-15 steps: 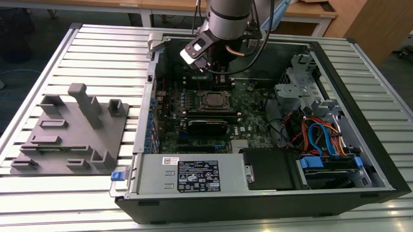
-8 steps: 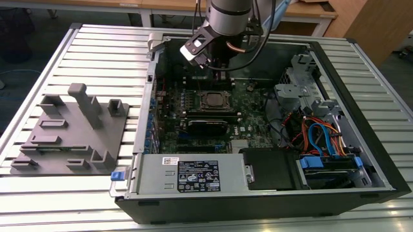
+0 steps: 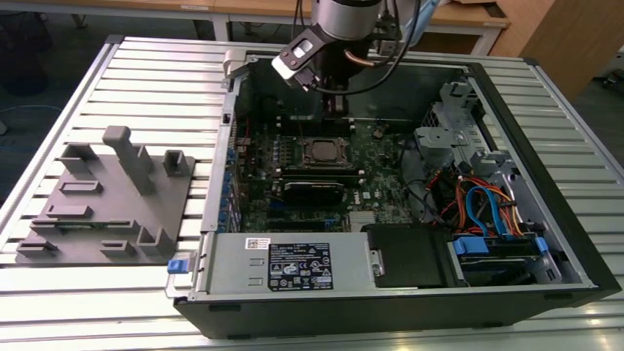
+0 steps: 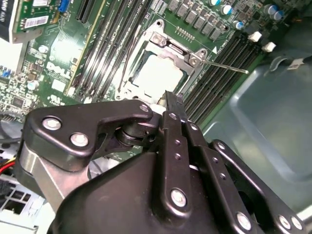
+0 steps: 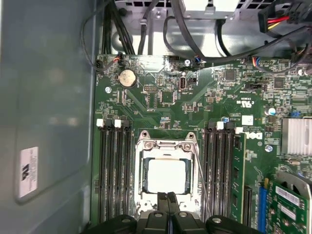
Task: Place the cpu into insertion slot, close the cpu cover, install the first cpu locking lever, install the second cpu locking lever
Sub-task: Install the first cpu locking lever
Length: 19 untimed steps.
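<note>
Jaws: pressed together, holding nothing. Gripper (image 5: 168, 197) is at the edge of the insertion slot (image 3: 320, 152); whether they touch cannot be told.
Cpu (image 5: 166, 175): seated in the slot, its grey top showing through the window of the cpu cover (image 5: 165, 146), which lies flat.
Locking lever (image 4: 222, 66): thin rod angling out from the socket.
Slot: centre of the exterior view, inside an open computer case (image 3: 557, 183) on a slatted desk (image 3: 146, 73).

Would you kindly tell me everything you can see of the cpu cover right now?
The cpu cover is a thin silvery metal frame with a square window. It lies flat over the cpu, whose pale top shows through it, on the green board. A thin wire lever juts out past one corner. The shut gripper hangs above the frame's edge; whether it touches cannot be told.
</note>
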Tool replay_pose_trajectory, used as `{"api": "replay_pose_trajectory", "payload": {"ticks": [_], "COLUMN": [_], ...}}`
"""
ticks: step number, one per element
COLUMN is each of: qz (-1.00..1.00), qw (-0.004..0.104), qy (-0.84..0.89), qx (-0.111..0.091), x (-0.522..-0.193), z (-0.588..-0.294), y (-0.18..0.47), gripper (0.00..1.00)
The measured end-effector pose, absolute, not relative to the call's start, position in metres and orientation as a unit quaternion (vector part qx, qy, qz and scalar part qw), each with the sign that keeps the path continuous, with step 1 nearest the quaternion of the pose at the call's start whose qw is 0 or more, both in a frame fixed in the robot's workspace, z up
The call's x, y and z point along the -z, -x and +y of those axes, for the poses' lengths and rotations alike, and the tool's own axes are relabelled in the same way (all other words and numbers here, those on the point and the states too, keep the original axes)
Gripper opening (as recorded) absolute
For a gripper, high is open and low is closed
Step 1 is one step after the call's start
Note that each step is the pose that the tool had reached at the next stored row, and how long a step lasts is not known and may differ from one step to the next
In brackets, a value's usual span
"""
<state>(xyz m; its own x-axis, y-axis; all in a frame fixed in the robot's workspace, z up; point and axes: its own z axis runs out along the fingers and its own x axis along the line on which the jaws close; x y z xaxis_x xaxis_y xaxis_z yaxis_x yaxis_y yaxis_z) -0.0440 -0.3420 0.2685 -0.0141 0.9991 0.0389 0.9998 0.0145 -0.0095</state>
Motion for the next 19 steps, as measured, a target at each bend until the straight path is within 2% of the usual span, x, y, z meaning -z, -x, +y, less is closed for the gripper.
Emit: {"api": "replay_pose_trajectory", "payload": {"ticks": [9, 19], "qz": [-0.712, -0.728], "qw": [0.017, 0.018], "qy": [0.702, 0.686], "qx": [0.010, 0.010], "x": [-0.286, -0.286], "z": [-0.342, -0.342], "y": [0.044, 0.044], "gripper": [0.10, 0.10]}}
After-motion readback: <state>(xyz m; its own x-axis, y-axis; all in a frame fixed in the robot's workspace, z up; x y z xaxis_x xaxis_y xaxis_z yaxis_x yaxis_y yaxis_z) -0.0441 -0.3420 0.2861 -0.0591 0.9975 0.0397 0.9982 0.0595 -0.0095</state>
